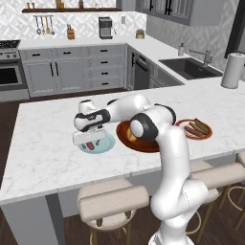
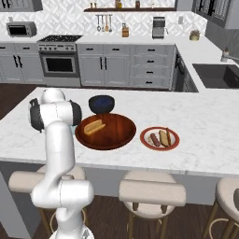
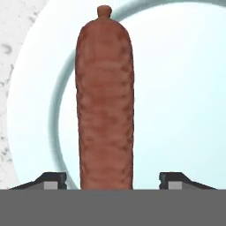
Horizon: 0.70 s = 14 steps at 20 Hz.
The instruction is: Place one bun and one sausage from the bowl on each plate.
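Gripper point(image 3: 112, 182) hangs low over the pale blue plate point(image 1: 107, 144), jaws spread with a clear gap each side of the sausage point(image 3: 105, 101), so nothing is held; sausage lies on that plate between the fingertips point(image 3: 52, 180). Pale blue plate sits just left of the wooden bowl point(image 2: 116, 133) on the worktop point(image 1: 43, 148). One bun point(image 2: 94, 126) lies in the bowl. Red-rimmed plate point(image 2: 159, 138), right of the bowl, carries a bun and a sausage. Dark blue bowl point(image 2: 101, 103) behind the wooden bowl.
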{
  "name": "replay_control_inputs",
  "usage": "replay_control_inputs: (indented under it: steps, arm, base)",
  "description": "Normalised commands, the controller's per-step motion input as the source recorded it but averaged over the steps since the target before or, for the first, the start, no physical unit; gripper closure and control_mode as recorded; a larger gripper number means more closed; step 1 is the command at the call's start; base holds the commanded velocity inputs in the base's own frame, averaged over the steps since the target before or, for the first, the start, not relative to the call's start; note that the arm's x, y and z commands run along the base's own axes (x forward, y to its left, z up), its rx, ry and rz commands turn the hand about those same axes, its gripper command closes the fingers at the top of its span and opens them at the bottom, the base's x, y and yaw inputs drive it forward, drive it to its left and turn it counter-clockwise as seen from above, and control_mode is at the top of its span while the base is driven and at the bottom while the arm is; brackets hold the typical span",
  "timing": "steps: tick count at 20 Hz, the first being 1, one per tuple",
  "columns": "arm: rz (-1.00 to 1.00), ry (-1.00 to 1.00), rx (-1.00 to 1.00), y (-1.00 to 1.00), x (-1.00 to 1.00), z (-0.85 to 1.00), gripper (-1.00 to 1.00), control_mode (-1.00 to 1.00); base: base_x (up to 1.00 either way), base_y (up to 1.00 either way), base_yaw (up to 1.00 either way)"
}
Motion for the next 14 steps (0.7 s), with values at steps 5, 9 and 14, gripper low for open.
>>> replay_control_inputs:
  steps: [5, 9, 14]
  arm:
    - [0.0, -0.02, 0.0, -0.04, -0.15, 0.4, -1.0, -1.0]
    - [0.0, -0.09, 0.04, -0.37, -0.88, 0.81, -1.0, -1.0]
    - [-0.05, -0.05, 0.05, -0.73, -0.75, 0.58, -1.0, -1.0]
  base:
    - [0.0, 0.0, 0.0]
    - [0.0, 0.0, 0.0]
    - [0.0, 0.0, 0.0]
